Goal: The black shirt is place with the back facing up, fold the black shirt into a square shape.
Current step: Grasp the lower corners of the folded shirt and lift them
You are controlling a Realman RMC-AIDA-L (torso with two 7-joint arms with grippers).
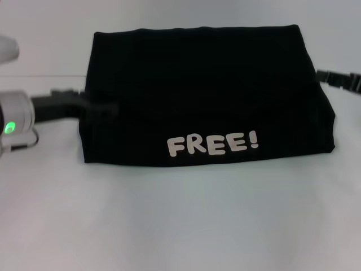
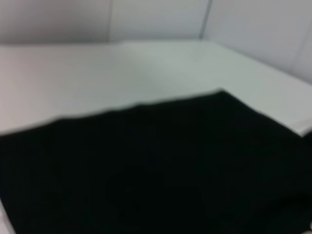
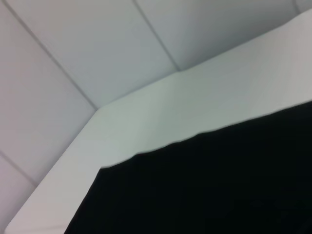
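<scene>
The black shirt [image 1: 197, 84] lies folded into a wide rectangle in the middle of the white table [image 1: 180, 220]. White letters "FREE!" [image 1: 212, 144] show on its near edge. My left gripper [image 1: 104, 107] reaches in from the left and meets the shirt's left edge about halfway up. My right gripper [image 1: 330, 78] sits at the shirt's right edge about halfway along. The left wrist view shows the shirt [image 2: 156, 170] close below it, with table beyond. The right wrist view shows the shirt [image 3: 219, 185] and its edge against the table.
The white table's far edge and pale wall panels [image 3: 97, 48] show in the wrist views. My left arm's white wrist with a green light [image 1: 9, 127] lies at the left border.
</scene>
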